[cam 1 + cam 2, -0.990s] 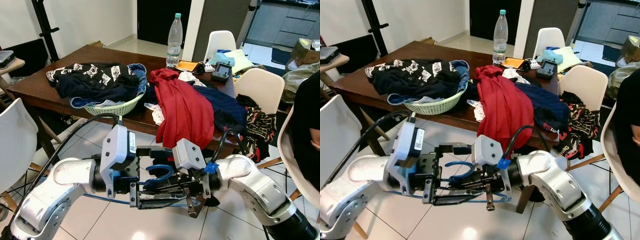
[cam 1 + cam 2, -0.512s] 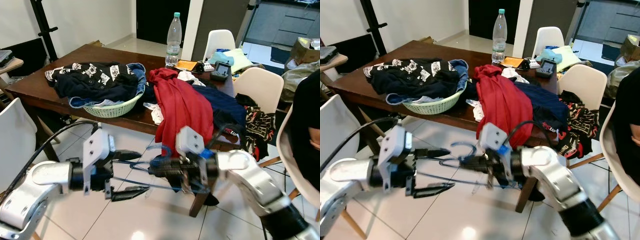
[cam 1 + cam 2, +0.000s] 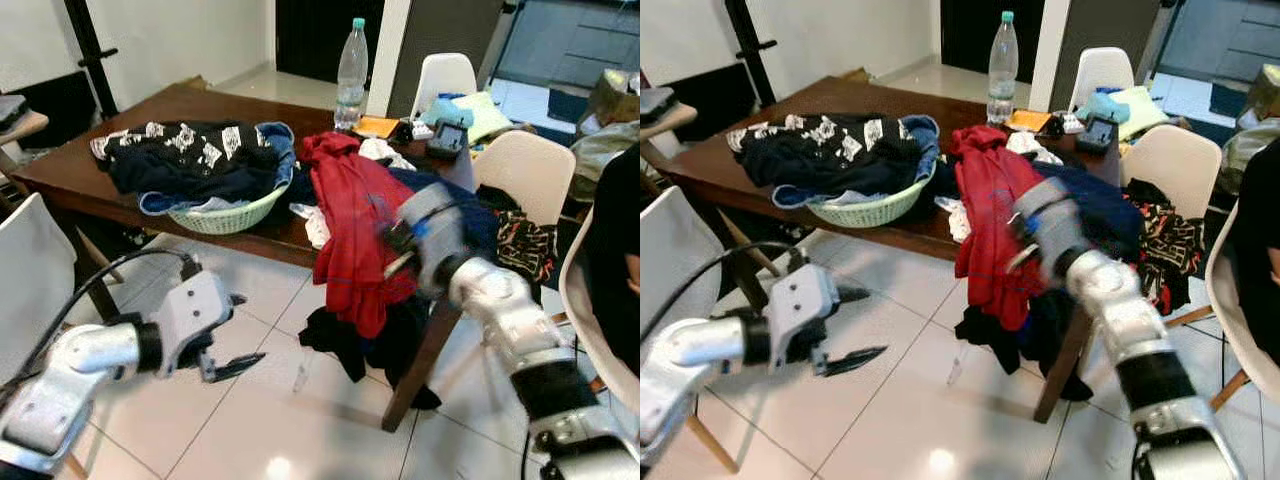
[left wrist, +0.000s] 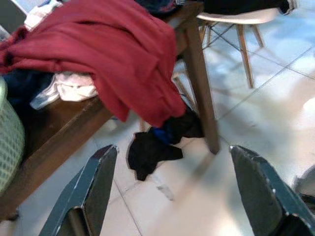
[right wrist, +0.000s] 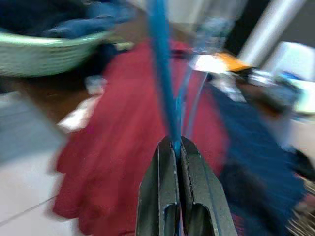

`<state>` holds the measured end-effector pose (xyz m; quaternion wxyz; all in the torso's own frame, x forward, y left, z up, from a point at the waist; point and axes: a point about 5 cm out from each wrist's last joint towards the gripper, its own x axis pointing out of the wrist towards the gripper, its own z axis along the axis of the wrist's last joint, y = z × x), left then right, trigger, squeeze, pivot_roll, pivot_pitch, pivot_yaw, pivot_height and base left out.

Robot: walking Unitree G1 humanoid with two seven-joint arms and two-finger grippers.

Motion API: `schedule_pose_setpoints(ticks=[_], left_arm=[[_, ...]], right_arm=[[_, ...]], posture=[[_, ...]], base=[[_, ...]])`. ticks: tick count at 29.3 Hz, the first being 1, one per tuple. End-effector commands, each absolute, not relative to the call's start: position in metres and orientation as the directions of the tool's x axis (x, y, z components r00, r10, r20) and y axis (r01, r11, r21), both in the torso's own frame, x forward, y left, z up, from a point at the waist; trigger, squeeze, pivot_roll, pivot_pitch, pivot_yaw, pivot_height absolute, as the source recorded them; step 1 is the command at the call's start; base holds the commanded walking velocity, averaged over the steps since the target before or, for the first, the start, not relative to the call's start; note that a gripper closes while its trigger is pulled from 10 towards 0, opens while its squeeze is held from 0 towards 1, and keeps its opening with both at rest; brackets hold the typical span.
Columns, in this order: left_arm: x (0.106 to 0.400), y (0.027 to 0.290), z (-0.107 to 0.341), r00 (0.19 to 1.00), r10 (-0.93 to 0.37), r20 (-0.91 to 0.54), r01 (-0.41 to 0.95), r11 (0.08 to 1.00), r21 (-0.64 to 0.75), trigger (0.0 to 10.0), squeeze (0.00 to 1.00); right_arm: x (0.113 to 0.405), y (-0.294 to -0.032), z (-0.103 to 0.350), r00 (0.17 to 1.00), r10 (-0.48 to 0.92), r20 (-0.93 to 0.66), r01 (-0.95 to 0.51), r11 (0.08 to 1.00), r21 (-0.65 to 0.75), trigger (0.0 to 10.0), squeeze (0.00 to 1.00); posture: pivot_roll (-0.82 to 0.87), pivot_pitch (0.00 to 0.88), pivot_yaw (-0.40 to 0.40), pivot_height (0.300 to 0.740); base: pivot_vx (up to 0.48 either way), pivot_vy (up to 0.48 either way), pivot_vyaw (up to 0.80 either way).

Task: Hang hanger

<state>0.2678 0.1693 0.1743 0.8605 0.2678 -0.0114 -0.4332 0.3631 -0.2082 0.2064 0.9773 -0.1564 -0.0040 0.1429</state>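
Observation:
A thin blue hanger [image 5: 165, 73] sticks out from between the fingers of my right gripper [image 5: 176, 142], which is shut on its wire. The right arm [image 3: 470, 285] is raised and blurred, with its wrist in front of the red garment [image 3: 355, 220] that drapes over the table's near edge. My left gripper [image 3: 232, 332] hangs low over the floor tiles to the left, open with nothing between its fingers. In the left wrist view the left gripper [image 4: 173, 147] faces the red garment [image 4: 113, 59] and a table leg [image 4: 199, 83].
The brown table [image 3: 120, 165] carries a green basket [image 3: 225, 215] of dark clothes, a water bottle [image 3: 351, 60] and other clothing. Dark clothes [image 3: 350, 340] lie on the floor by the table leg. White chairs stand at left [image 3: 25, 270] and right [image 3: 525, 165].
My right arm has swung over to the table edge, carrying the hanger. My left gripper has drawn away to the left and no longer surrounds the hanger.

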Motion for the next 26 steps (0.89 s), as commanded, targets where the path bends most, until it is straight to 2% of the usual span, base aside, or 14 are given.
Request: schedule_pose_setpoints(ticks=[1, 6, 11, 13, 14, 15, 16, 17, 21, 22, 23, 24, 25, 26], left_arm=[[0.271, 0.161, 0.172, 0.626, -0.753, -0.203, 0.726, 0.469, 0.503, 10.0, 1.0], [0.27, 0.158, 0.172, 0.614, -0.761, -0.211, 0.726, 0.44, 0.528, 10.0, 1.0], [0.275, 0.161, 0.179, 0.655, -0.737, -0.167, 0.683, 0.482, 0.548, 10.0, 1.0], [0.282, 0.165, 0.184, 0.709, -0.696, -0.112, 0.626, 0.549, 0.554, 10.0, 1.0], [0.292, 0.173, 0.19, 0.796, -0.605, -0.03, 0.522, 0.66, 0.541, 10.0, 0.96], [0.292, 0.173, 0.19, 0.796, -0.605, -0.03, 0.522, 0.66, 0.541, 10.0, 0.96], [0.299, 0.179, 0.193, 0.847, -0.531, 0.024, 0.441, 0.728, 0.525, 10.0, 0.96], [0.304, 0.185, 0.195, 0.894, -0.44, 0.085, 0.354, 0.809, 0.469, 10.0, 0.3], [0.308, 0.188, 0.194, 0.926, -0.353, 0.133, 0.274, 0.872, 0.405, 10.0, 0.3], [0.307, 0.183, 0.19, 0.935, -0.305, 0.178, 0.263, 0.938, 0.226, 10.0, 0.0], [0.305, 0.176, 0.188, 0.935, -0.286, 0.21, 0.277, 0.958, 0.073, 10.0, 0.0], [0.305, 0.176, 0.188, 0.935, -0.286, 0.21, 0.277, 0.958, 0.073, 10.0, 0.0], [0.304, 0.166, 0.191, 0.925, -0.28, 0.257, 0.31, 0.947, -0.084, 10.0, 0.0], [0.304, 0.166, 0.191, 0.925, -0.28, 0.257, 0.31, 0.947, -0.084, 10.0, 0.0]], right_arm=[[0.363, -0.217, 0.2, 0.968, 0.245, -0.051, -0.248, 0.912, -0.328, 0.0, 0.0], [0.362, -0.221, 0.194, 0.969, 0.237, -0.075, -0.248, 0.892, -0.378, 0.0, 0.0], [0.363, -0.228, 0.191, 0.982, 0.173, -0.074, -0.188, 0.913, -0.362, 0.0, 0.0], [0.365, -0.234, 0.191, 0.993, 0.106, -0.056, -0.119, 0.941, -0.315, 0.0, 0.0], [0.366, -0.24, 0.189, 0.999, 0.01, -0.036, -0.017, 0.977, -0.211, 0.0, 0.0], [0.366, -0.24, 0.189, 0.999, 0.01, -0.036, -0.017, 0.977, -0.211, 0.0, 0.0], [0.367, -0.244, 0.188, 0.998, -0.062, -0.031, 0.057, 0.989, -0.135, 0.0, 0.0], [0.367, -0.247, 0.184, 0.991, -0.125, -0.038, 0.124, 0.992, -0.026, 0.0, 0.0], [0.367, -0.249, 0.18, 0.983, -0.179, -0.052, 0.183, 0.98, 0.077, 0.0, 0.0], [0.366, -0.243, 0.177, 0.983, -0.172, -0.059, 0.182, 0.946, 0.267, 0.0, 0.0], [0.365, -0.238, 0.179, 0.987, -0.154, -0.044, 0.159, 0.896, 0.414, 0.0, 0.0], [0.365, -0.238, 0.179, 0.987, -0.154, -0.044, 0.159, 0.896, 0.414, 0.0, 0.0], [0.364, -0.229, 0.187, 0.995, -0.096, 0.019, 0.069, 0.829, 0.555, 0.0, 0.0], [0.364, -0.229, 0.187, 0.995, -0.096, 0.019, 0.069, 0.829, 0.555, 0.0, 0.0]], posture=[[0.14, 0.047, -0.046, 0.74], [0.14, 0.049, -0.046, 0.74], [0.15, 0.05, -0.046, 0.74], [0.15, 0.052, -0.048, 0.74], [0.15, 0.054, -0.049, 0.74], [0.15, 0.054, -0.049, 0.74], [0.15, 0.054, -0.049, 0.74], [0.15, 0.054, -0.049, 0.74], [0.15, 0.054, -0.049, 0.74], [0.15, 0.062, -0.059, 0.74], [0.15, 0.063, -0.059, 0.74], [0.15, 0.063, -0.059, 0.74], [0.15, 0.062, -0.059, 0.74], [0.15, 0.062, -0.059, 0.74]], base=[[0.0, 0.0, 0.0], [0.0, 0.0, 0.0], [0.0, 0.0, 0.0], [0.0, 0.0, 0.0], [0.0, 0.0, 0.0], [0.0, 0.0, 0.0], [0.0, 0.0, 0.0], [0.0, 0.0, 0.0], [0.0, 0.0, 0.0], [0.0, 0.0, 0.0], [0.0, 0.0, 0.0], [0.0, 0.0, 0.0], [0.0, 0.0, 0.0], [0.0, 0.0, 0.0]])
